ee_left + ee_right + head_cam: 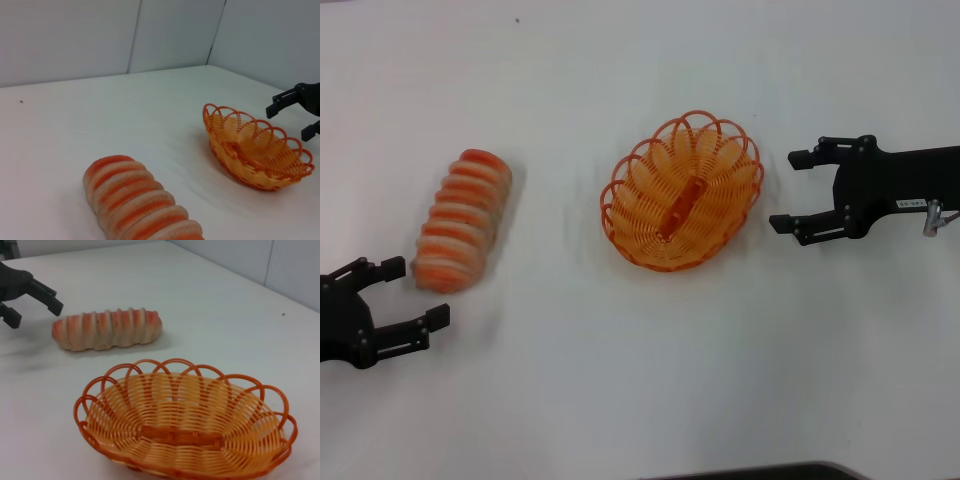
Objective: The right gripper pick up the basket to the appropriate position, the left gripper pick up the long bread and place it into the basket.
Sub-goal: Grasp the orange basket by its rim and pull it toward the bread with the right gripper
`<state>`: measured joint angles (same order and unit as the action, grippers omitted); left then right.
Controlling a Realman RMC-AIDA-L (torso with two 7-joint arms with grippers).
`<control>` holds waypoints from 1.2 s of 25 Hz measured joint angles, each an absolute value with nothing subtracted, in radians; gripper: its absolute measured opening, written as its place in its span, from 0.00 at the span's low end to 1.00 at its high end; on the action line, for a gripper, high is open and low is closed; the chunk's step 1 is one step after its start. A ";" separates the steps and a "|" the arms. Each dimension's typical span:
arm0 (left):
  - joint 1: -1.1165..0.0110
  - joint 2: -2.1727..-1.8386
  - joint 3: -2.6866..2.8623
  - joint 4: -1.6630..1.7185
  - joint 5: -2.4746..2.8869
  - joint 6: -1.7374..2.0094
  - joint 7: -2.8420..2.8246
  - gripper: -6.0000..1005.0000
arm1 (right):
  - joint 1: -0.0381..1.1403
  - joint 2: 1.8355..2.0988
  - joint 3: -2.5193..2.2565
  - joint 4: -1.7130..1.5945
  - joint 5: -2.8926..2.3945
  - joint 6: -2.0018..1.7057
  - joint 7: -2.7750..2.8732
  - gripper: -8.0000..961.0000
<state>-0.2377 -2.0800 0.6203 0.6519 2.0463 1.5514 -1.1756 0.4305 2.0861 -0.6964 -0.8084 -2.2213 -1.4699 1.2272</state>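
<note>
Orange basket (682, 192) set mid-table (640, 400), nothing inside it, bare surface all around, right gripper (798, 190) spread wide beside its rim, long bread (463, 220) lying apart leftward, left gripper (417, 295) unclenched near its end.

Nearest my wrist, an oval orange plastic wire basket (185, 425) with a looped scalloped rim sits empty on the white bench (220, 310), a flat slotted strip along its bottom. Beyond it, well apart, lies an elongated cream toy loaf (107, 329) with orange-red crosswise ridges. My black left claw (27, 295) stands near one end of the loaf, fingers spread, touching nothing.
</note>
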 joint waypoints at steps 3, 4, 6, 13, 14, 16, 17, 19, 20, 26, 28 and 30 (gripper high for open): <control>-0.238 -2.081 0.621 0.652 2.046 1.551 -1.175 0.93 | 0.431 2.086 -0.696 -0.808 -2.221 -1.463 1.228 0.96; -0.238 -2.081 0.621 0.652 2.046 1.549 -1.175 0.93 | 0.431 2.086 -0.696 -0.808 -2.221 -1.462 1.228 0.96; -0.238 -2.082 0.621 0.652 2.046 1.547 -1.175 0.93 | 0.432 2.086 -0.696 -0.808 -2.221 -1.462 1.229 0.96; -0.241 -2.084 0.617 0.652 2.046 1.554 -1.175 0.93 | 0.450 2.084 -0.675 -0.810 -2.139 -1.431 1.429 0.94; -0.242 -2.084 0.617 0.652 2.046 1.555 -1.175 0.93 | 0.457 2.082 -0.676 -0.811 -2.138 -1.430 1.480 0.94; -0.244 -2.085 0.617 0.652 2.046 1.556 -1.175 0.93 | 0.494 2.071 -0.686 -0.817 -2.153 -1.428 1.637 0.94; -0.245 -2.085 0.618 0.652 2.046 1.556 -1.175 0.93 | 0.512 2.064 -0.691 -0.819 -2.170 -1.433 1.710 0.94; -0.246 -2.086 0.620 0.652 2.046 1.555 -1.175 0.93 | 0.554 2.054 -0.698 -0.828 -2.215 -1.438 1.842 0.93; -0.246 -2.087 0.621 0.652 2.046 1.555 -1.175 0.93 | 0.581 2.050 -0.699 -0.838 -2.250 -1.438 1.922 0.93; -0.248 -2.089 0.621 0.652 2.046 1.553 -1.175 0.93 | 0.731 2.062 -0.703 -0.911 -2.491 -1.440 2.174 0.92; -0.248 -2.088 0.621 0.652 2.046 1.555 -1.175 0.93 | 0.779 2.074 -0.715 -0.939 -2.571 -1.434 2.198 0.92; -0.249 -2.088 0.621 0.652 2.046 1.557 -1.175 0.93 | 0.816 2.083 -0.738 -0.958 -2.631 -1.422 2.202 0.92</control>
